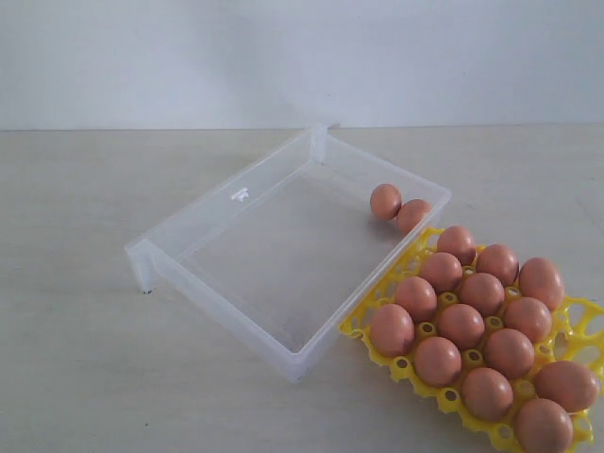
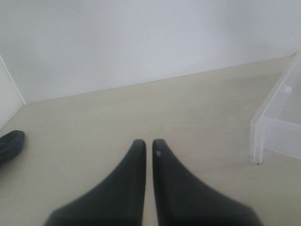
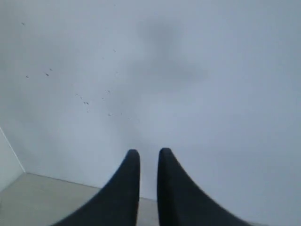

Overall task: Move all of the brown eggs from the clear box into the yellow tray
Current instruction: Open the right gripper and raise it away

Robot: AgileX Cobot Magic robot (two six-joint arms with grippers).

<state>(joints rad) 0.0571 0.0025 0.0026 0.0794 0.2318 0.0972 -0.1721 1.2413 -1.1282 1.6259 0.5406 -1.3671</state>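
Observation:
The clear box (image 1: 217,203) lies tilted in the middle of the table, and its corner (image 2: 277,122) also shows in the left wrist view. Two brown eggs (image 1: 385,201) (image 1: 412,215) rest touching in its far right corner. The yellow tray (image 1: 363,326) sits against the box's right side, with several brown eggs (image 1: 461,326) seated in its cups. Neither arm shows in the exterior view. My left gripper (image 2: 148,141) is shut and empty, low over bare table to the left of the box. My right gripper (image 3: 149,151) faces the white wall, fingers nearly together with nothing between them.
A dark rounded object (image 2: 10,145) lies on the table at the edge of the left wrist view. A white wall (image 1: 302,57) stands behind the pale table (image 1: 85,330). The tray runs off the exterior view's lower right corner.

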